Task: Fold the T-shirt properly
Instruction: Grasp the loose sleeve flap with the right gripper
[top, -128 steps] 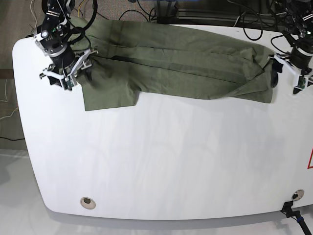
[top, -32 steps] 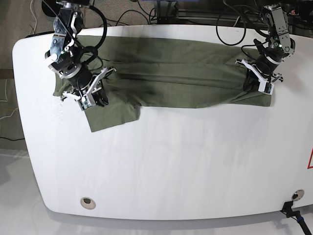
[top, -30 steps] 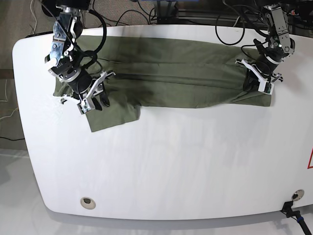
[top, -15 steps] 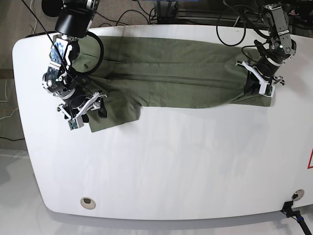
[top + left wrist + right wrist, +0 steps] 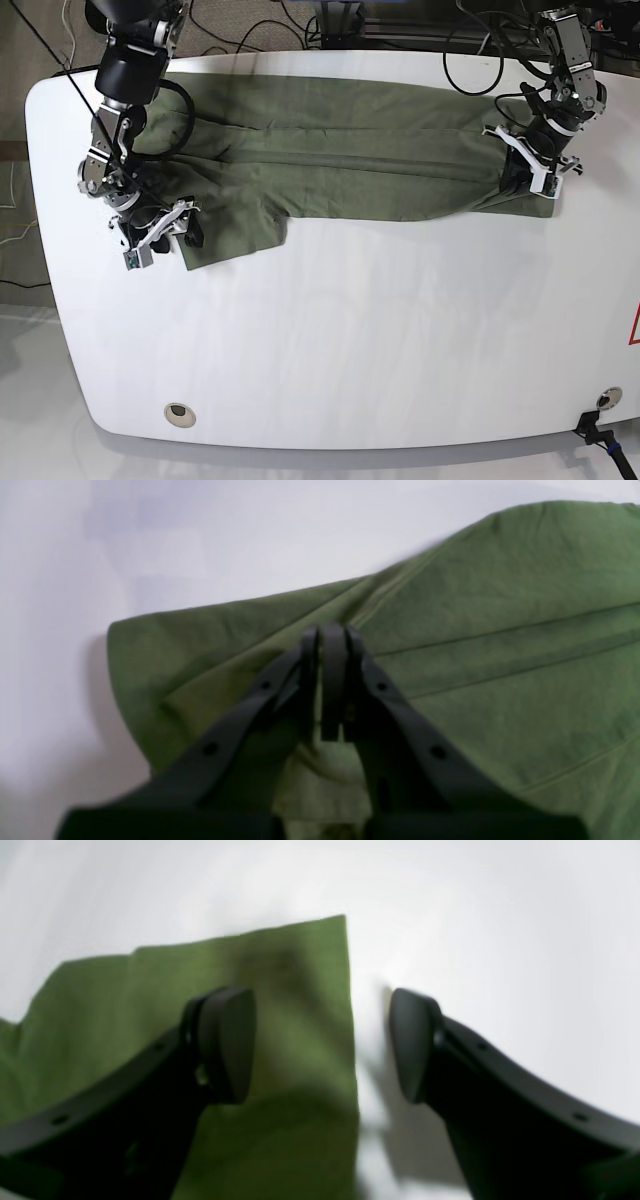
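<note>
Base view: I have the T-shirt (image 5: pixel 340 150) lying along the far half of the white table (image 5: pixel 350 330), spread sideways as a long olive-green band, plain and unprinted. Lengthwise creases run through its middle. One squared flap hangs nearer to me at the end on this view's left. The right gripper (image 5: pixel 160 235) sits at that flap's corner, jaws spread wide. The left gripper (image 5: pixel 528 172) sits on the opposite end of the cloth, at this view's right.

Left wrist view: I see the left gripper (image 5: pixel 332 640) with its black fingertips pressed together, a small ridge of the T-shirt (image 5: pixel 500 630) seemingly caught under them. The fabric shows a rounded folded edge against the table (image 5: pixel 150 545) and several straight seam-like lines.

Right wrist view: the right gripper (image 5: pixel 322 1040) stands spread. One finger (image 5: pixel 225 1040) is over the T-shirt (image 5: pixel 150 1005), the other finger (image 5: pixel 415 1040) over bare table (image 5: pixel 500 940). The cloth's straight edge runs between them. I cannot tell whether either pad touches.
</note>
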### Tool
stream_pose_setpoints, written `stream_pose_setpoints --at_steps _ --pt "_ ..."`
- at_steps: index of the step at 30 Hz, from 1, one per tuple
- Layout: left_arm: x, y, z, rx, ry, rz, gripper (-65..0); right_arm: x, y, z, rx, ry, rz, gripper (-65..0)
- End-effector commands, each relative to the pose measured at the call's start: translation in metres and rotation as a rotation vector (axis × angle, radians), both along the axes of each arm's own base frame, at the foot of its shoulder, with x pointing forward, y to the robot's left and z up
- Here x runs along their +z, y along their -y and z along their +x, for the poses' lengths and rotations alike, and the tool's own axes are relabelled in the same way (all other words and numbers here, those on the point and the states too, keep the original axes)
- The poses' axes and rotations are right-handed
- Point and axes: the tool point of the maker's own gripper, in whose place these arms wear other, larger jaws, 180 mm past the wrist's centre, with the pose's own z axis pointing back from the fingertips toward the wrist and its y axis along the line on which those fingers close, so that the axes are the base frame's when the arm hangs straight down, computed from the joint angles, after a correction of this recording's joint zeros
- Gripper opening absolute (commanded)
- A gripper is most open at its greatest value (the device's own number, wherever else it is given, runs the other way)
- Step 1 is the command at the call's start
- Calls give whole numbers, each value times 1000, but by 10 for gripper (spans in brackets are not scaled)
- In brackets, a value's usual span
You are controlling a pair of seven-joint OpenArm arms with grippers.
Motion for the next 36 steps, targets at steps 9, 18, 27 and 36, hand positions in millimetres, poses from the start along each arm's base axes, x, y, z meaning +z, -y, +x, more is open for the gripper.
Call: stream_pose_setpoints --at_steps 9,18,27,36 --pt "15 -2 8 -3 55 -5 -650 4 -17 8 33 23 23 -243" --pt "18 -2 13 -3 67 -5 -650 -8 -37 -2 43 -2 61 -245" --pt "18 -2 13 -3 66 -4 -650 -11 -37 -5 43 -9 59 -650" --pt "18 -2 13 -2 65 -4 -650 23 -32 0 79 56 -32 -650"
